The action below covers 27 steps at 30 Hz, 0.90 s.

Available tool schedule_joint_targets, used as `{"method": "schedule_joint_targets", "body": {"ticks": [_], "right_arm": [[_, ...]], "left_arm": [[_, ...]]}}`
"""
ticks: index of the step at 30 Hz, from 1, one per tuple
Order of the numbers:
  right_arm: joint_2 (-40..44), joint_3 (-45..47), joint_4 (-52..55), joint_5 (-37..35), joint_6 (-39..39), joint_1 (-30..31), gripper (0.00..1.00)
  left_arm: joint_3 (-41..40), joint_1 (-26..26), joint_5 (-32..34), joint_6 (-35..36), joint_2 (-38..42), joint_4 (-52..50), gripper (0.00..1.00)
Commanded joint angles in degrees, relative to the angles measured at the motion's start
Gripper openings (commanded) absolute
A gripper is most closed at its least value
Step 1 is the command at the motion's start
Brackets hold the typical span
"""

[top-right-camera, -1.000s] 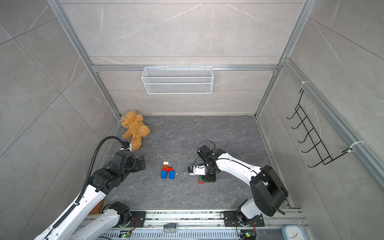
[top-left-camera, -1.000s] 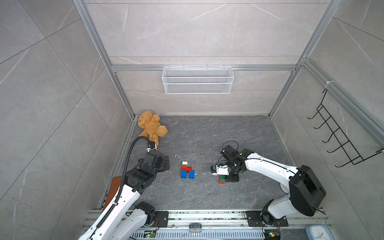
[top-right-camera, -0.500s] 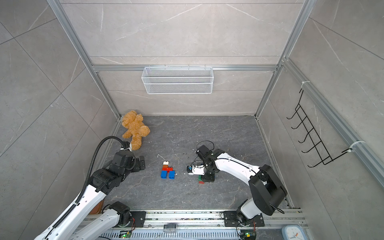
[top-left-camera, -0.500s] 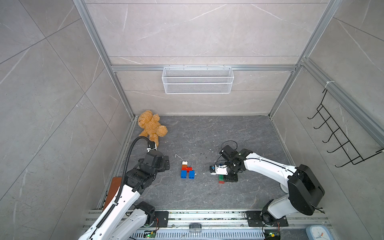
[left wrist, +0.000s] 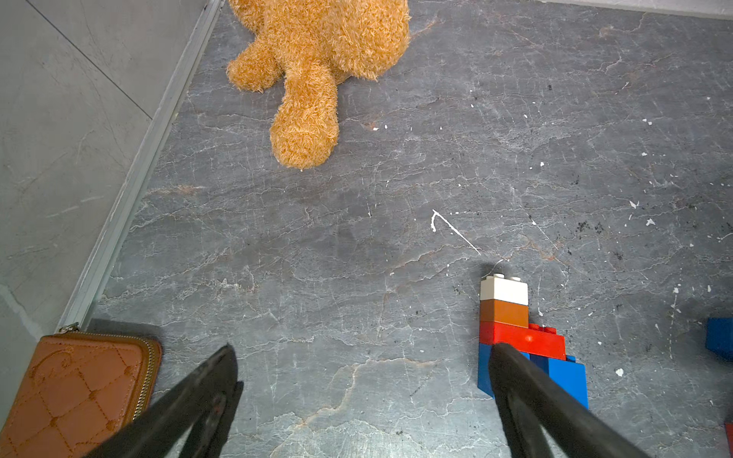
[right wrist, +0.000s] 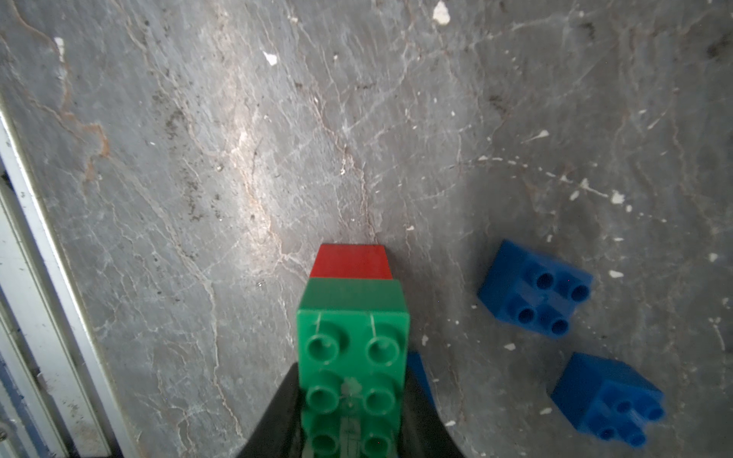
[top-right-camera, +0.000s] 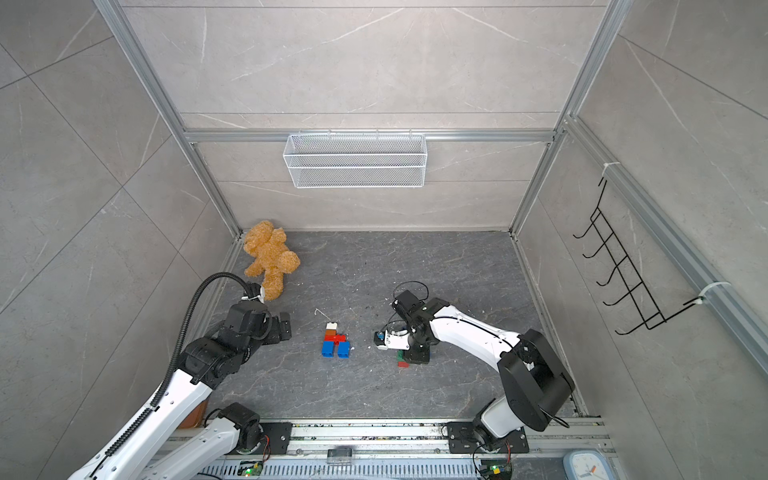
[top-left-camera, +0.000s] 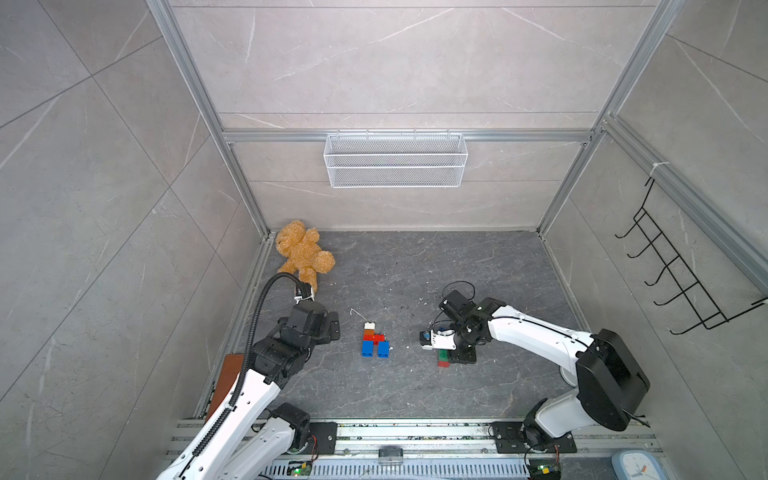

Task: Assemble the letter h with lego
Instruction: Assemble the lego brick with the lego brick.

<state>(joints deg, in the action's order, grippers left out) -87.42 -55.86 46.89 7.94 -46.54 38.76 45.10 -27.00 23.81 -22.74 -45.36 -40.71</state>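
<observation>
Right wrist view: the right fingers (right wrist: pixel 277 420) are clamped on the flanks of a long green brick (right wrist: pixel 353 341), whose long axis runs straight out along them; a red brick (right wrist: pixel 351 261) is joined beneath it; whether the pair touches the table (right wrist: pixel 178 158) cannot be told; two loose blue bricks (right wrist: pixel 535 289) lie near, apart from each other, studs exposed.

In a top view the part-built letter (top-left-camera: pixel 374 340) lies flat, well to the robot's left of the held pair, between the arms; its long axis runs away from the robot, white brick (left wrist: pixel 503 289) farthest, then brown brick (left wrist: pixel 503 313), long red brick (left wrist: pixel 523 339) and a blue base (top-left-camera: pixel 367 348) nearest; the held pair lies roughly square to it, so the coming move is judged a carry leftward with about a quarter turn.

The left fingers (left wrist: pixel 527 396) are spread wide and empty, nearer the letter than the right fingers; they are well clear of the blue base.

Materials: bricks of hard, glossy moulded plastic, square-edged, with round hollow studs; table dark grey, veined like stone, flecked white; a plush teddy bear (left wrist: pixel 317 59) and a quilted brown wallet (left wrist: pixel 79 388) lie aside.
</observation>
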Motion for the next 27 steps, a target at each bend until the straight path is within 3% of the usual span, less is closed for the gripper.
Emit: {"method": "schedule_joint_targets", "body": {"ticks": [1, 14, 27], "right_arm": [[0.02, 0.66, 2.66, -0.91, 0.05, 0.31, 0.00], [1.38, 0.70, 4.53, -0.63, 0.23, 0.19, 0.00], [-4.87, 0.43, 5.72, 1.03, 1.48, 0.26, 0.00]], "left_arm": [[1.57, -0.11, -0.02, 0.37, 0.39, 0.29, 1.00], [1.57, -0.07, -0.23, 0.33, 0.63, 0.34, 1.00], [1.48, -0.08, -0.35, 0.29, 0.81, 0.35, 1.00]]}}
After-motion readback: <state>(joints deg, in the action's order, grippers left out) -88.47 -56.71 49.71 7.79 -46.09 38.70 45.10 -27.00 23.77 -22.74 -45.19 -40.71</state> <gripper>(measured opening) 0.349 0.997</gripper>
